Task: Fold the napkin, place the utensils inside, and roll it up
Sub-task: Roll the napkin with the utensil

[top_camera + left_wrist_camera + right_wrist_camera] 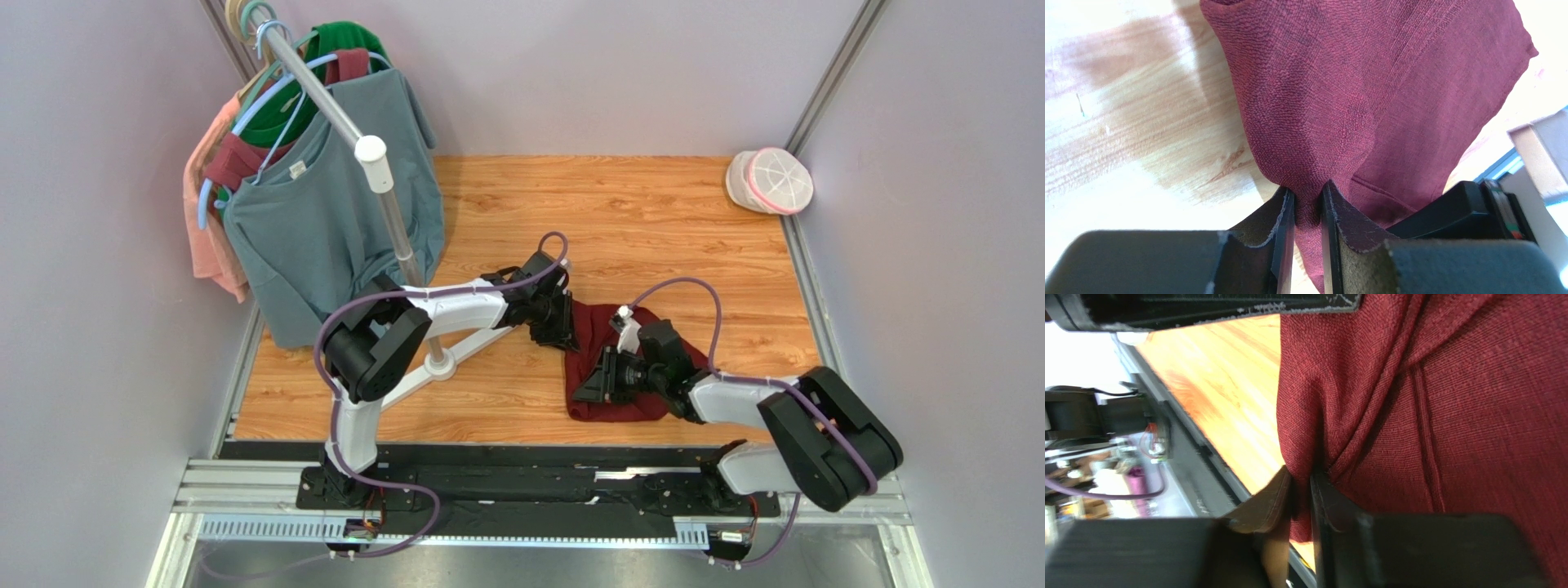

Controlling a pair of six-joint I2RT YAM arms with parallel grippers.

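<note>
Item: napkin (599,328), mid-desk; far corner pinched in my left fingers (1283,240), near corner pinched in my right fingers (1273,505); cloth lies from both toward the desk's right edge.

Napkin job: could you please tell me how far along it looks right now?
Done: nothing finished that I can see; the napkin lies rumpled on the wooden table, not rolled. In hand: the left jaws and right jaws are each shut on a pinch of its cloth, apparently mid-fold. Left: completing the fold, laying the fork inside (no fork shows in any view), and rolling it up.
</note>
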